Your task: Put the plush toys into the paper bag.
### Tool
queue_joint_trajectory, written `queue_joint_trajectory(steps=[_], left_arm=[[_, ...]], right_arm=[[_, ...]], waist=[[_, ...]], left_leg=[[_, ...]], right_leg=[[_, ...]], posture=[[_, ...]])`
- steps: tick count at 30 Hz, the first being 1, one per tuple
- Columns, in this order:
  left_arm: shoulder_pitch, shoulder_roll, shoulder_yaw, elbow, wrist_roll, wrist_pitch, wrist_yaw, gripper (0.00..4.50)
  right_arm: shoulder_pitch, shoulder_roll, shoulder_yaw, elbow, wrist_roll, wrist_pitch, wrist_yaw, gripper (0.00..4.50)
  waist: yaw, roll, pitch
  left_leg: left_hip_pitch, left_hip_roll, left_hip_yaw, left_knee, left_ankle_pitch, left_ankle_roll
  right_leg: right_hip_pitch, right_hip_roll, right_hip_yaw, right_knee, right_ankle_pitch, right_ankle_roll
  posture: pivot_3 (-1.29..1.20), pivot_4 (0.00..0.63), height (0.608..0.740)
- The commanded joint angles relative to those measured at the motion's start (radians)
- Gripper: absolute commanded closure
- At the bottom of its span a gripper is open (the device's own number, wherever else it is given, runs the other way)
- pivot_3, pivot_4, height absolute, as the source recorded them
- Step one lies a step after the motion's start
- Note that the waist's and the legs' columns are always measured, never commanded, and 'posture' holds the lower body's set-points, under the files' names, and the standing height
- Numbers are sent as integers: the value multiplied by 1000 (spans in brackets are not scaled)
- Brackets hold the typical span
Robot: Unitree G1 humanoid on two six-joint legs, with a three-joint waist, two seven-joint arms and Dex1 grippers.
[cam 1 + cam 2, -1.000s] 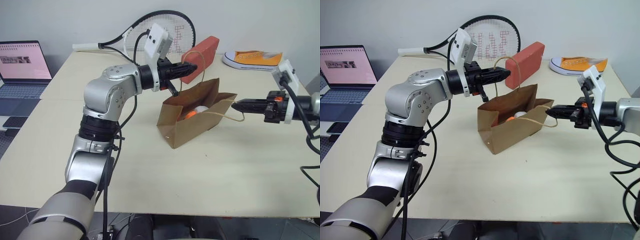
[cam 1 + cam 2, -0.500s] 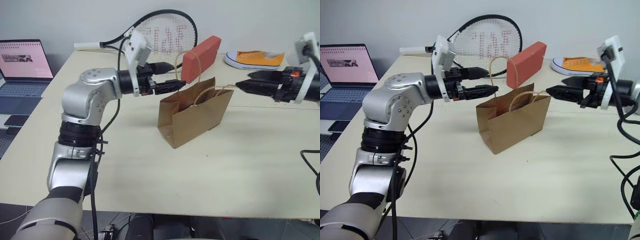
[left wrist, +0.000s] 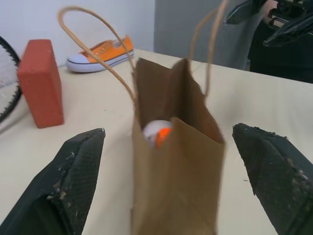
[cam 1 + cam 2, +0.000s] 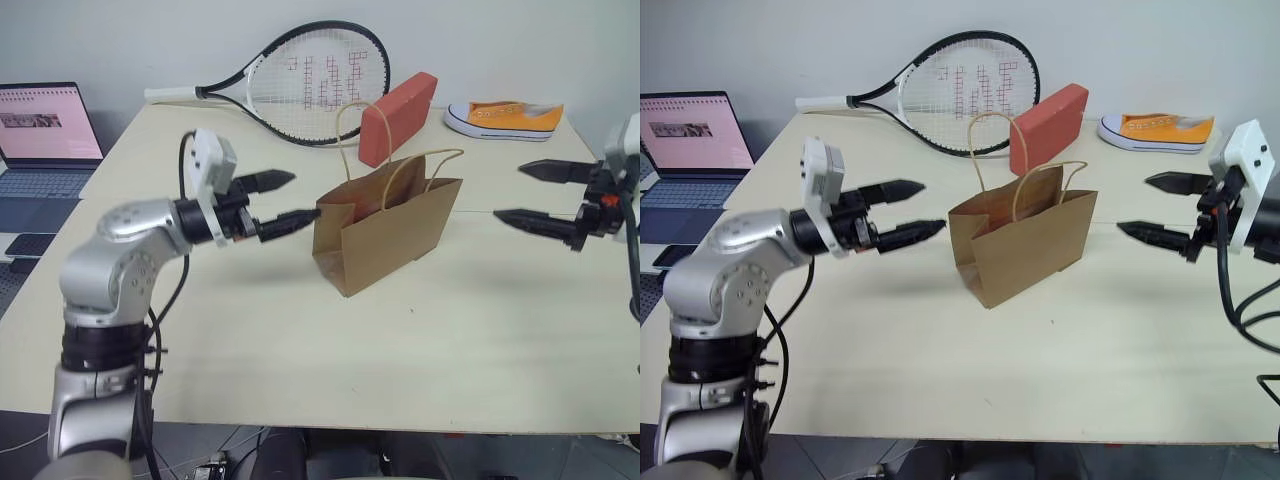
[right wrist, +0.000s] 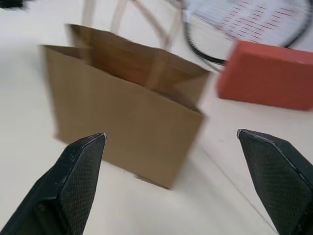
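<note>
The bag stands upright mid-table, both handles up, with the toys inside it, white and orange showing through the open end. The left gripper hangs just left of the bag, fingers spread, holding nothing. The right gripper hangs well right of it, also spread and empty

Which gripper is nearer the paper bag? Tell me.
Left. The left gripper, open, sits just beside the paper bag; the right gripper, open, is farther off its other side.
</note>
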Motion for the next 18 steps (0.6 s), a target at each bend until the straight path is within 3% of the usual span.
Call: queue_joint_trajectory(steps=[1,9,18], left_arm=[[49,-39,-12,-90,-2,-36,57,30],[58,-141,-110,7,113,-171,126,30],[31,-177,-143,103,146,-234,103,30]], right_arm=[[18,25,-25,-138,96,42,-8,0],[15,78,22,-271,159,104,-97,0],[4,70,32,-301,186,127,-132,0]], waist=[[1,0,0],[3,0,0],[3,0,0]], left_leg=[[0,0,0,1,0,0],[5,0,0,6,0,0],[5,0,-1,7,0,0]], right_leg=[[1,0,0,0,0,0],[9,0,0,-1,-1,-2],[9,0,-1,-1,0,0]], posture=[[0,150,740],[0,150,740],[0,150,740]])
